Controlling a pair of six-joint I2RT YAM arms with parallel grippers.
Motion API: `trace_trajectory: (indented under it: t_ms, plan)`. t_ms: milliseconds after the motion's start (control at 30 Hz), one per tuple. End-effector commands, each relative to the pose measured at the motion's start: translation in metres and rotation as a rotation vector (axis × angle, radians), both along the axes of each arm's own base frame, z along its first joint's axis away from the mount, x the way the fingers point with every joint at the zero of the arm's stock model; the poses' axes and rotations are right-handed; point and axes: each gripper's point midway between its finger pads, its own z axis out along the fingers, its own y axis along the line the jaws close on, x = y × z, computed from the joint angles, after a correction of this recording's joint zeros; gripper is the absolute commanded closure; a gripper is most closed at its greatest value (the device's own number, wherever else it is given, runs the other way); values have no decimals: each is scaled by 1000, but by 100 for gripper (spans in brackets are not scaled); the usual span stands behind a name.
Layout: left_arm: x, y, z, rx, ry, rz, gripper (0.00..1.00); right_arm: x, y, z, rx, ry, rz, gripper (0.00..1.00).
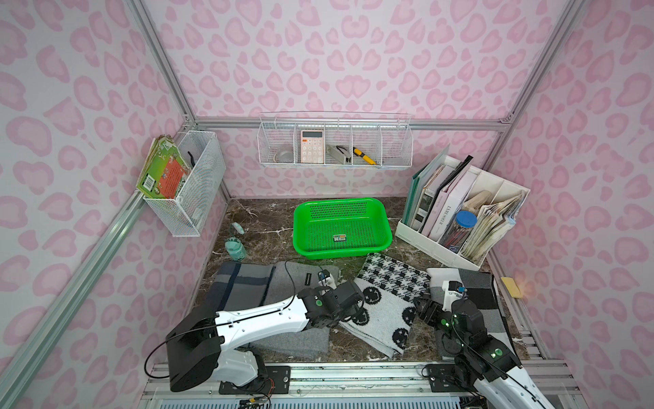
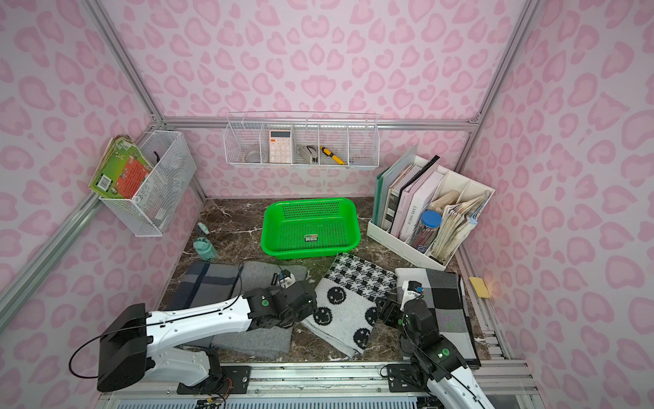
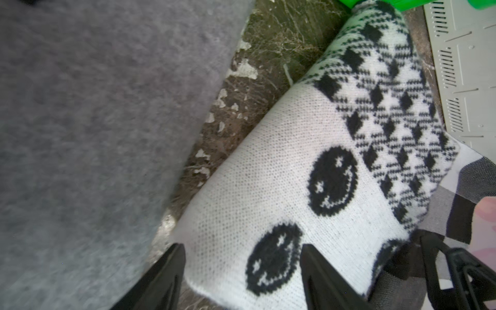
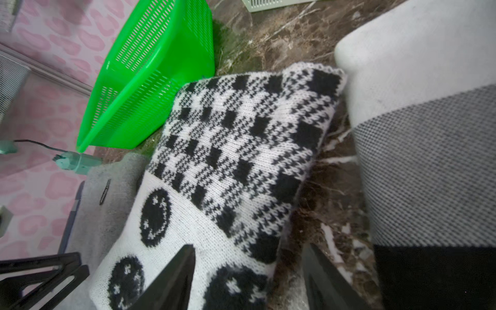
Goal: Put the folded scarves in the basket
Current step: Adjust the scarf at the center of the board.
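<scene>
Jaws of the left tool (image 3: 241, 245) are being held well apart, astride one long edge of the folded scarf (image 1: 385, 297), and nothing is being gripped. The right tool (image 4: 249, 246) is likewise being held open, astride the opposite edge, one finger (image 4: 174, 276) over the knit and the other over bare worktop (image 1: 262, 226).

The scarf, a white knit with black smiley faces and a houndstooth panel, is lying flat between a grey scarf (image 1: 283, 279) and a grey-and-black checked one (image 1: 474, 294), its far corner just beside the green basket (image 1: 339, 252), which is sitting empty.

The knit is being judged light, soft and limp, likely to sag and unfold. A hold on both long edges, through all layers together, is being favoured.
</scene>
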Motion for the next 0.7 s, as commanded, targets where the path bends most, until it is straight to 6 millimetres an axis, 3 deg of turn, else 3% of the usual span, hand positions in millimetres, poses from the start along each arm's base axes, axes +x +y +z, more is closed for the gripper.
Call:
trace_trajectory:
  t_ms: [0, 200, 367, 500, 667]
  plan:
    - [-16, 10, 3, 17, 18, 5, 25, 16, -1, 21, -75, -65, 5, 30]
    - [-58, -3, 11, 6, 31, -60, 22, 49, 1, 48, -232, -115, 18, 23]
    - [-86, -18, 5, -28, 24, -65, 19, 83, 21, 66, -267, -152, 76, 19]
    - [-94, -43, 1, -67, -14, -76, 17, 109, 46, 57, -277, -119, 162, 18]
    - [-91, -64, -6, -163, -48, -68, 16, 132, 60, 27, -332, -1, 202, 20]
